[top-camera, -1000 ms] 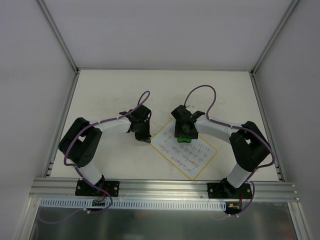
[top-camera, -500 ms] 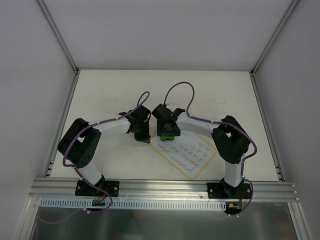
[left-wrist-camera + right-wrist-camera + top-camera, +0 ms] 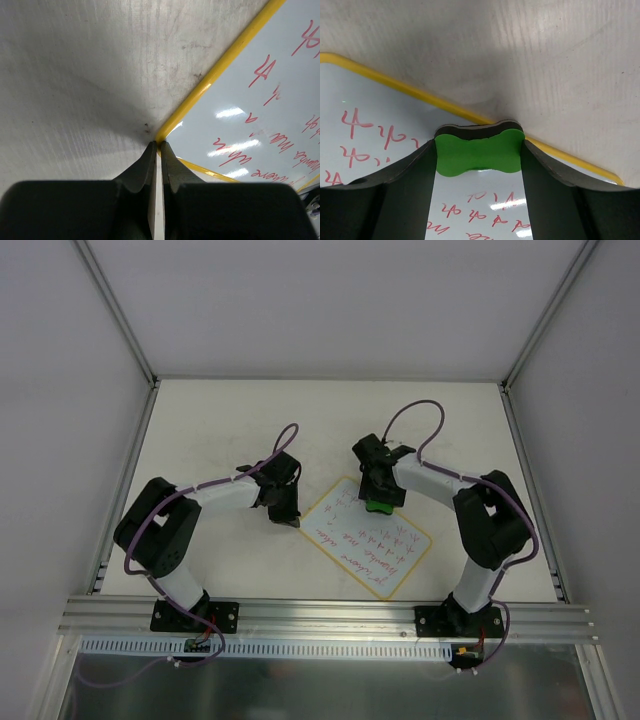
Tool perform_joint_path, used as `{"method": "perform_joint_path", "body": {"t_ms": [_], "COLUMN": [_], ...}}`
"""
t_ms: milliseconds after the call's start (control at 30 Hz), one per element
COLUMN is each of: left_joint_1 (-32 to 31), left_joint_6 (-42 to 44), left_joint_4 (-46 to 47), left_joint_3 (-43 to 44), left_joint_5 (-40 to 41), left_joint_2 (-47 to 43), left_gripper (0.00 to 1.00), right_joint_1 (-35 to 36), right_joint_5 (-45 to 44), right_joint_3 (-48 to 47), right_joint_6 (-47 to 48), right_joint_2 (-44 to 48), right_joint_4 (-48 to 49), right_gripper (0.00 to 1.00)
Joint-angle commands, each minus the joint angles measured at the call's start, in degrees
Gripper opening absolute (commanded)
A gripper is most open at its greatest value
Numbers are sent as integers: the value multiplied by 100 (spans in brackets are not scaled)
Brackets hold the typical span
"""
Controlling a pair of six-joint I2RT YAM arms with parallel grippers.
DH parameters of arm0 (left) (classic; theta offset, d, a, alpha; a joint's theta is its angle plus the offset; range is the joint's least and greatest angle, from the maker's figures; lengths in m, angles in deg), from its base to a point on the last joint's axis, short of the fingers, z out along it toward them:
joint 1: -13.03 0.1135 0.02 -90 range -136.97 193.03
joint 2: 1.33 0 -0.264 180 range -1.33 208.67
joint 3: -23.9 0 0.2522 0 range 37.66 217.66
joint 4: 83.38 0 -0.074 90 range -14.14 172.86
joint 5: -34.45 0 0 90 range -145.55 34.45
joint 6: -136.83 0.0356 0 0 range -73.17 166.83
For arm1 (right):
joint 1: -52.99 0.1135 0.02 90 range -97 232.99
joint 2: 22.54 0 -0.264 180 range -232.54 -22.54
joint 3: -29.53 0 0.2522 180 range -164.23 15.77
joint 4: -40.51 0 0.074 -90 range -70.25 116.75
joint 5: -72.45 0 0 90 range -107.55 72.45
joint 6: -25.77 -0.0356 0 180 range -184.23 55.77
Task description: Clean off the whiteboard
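White-walled booth with aluminium framing, matte off-white counter (image 3: 200,420) showing scuffs and grey streaks. The whiteboard (image 3: 367,538) is lying flat mid-counter between the two arms, turned diamond-wise, with corners pointing at 12, 3, 6 and 9 o'clock in the top view.

Left jaws are sitting closed with only a hairline slit between them. Their tips are resting right at the board's 9 o'clock corner, against the yellow rim (image 3: 220,67). Probably they are pinning the board so it is not sliding under the wipe. Whether they are pressing on the rim or just beside it cannot be told.

Right jaws are clamping the green eraser (image 3: 479,152) by its two rounded ends. It is sitting at the board's 12–3 o'clock edge, overlapping the rim, face down, likely so the pad is dragging flat across the ink.

The board is glossy and throwing back lamp glare, with rounded corners. Red handwriting (image 3: 260,72) is covering most of it, so erasing is barely begun. The eraser is bone-shaped, a smooth green top over a dark pad layer.
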Motion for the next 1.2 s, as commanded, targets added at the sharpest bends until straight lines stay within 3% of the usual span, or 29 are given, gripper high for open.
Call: {"method": "perform_joint_path", "body": {"t_ms": [0, 433, 567, 867, 1167], "left_joint_1": [-46, -46, -46, -46, -46], "left_joint_6": [226, 234, 234, 261, 287], "left_joint_4": [-683, -683, -674, -683, -674], "left_joint_3": [-268, -242, -277, -312, -330], "left_joint_5": [411, 402, 411, 411, 393], "left_joint_2": [146, 93, 93, 85, 32], "left_gripper": [0, 0, 0, 0, 0], "right_joint_1": [300, 1408, 1338, 372, 415], "right_joint_5": [0, 448, 238, -246, -123], "right_joint_3": [-300, -1681, -1752, -1488, -1698], "right_joint_6": [122, -45, -71, -80, -54], "right_joint_2": [-348, -1623, -1615, -1123, -1421], "right_joint_4": [-188, -214, -258, -487, -487], "right_gripper": [33, 33, 33, 32, 32]}}
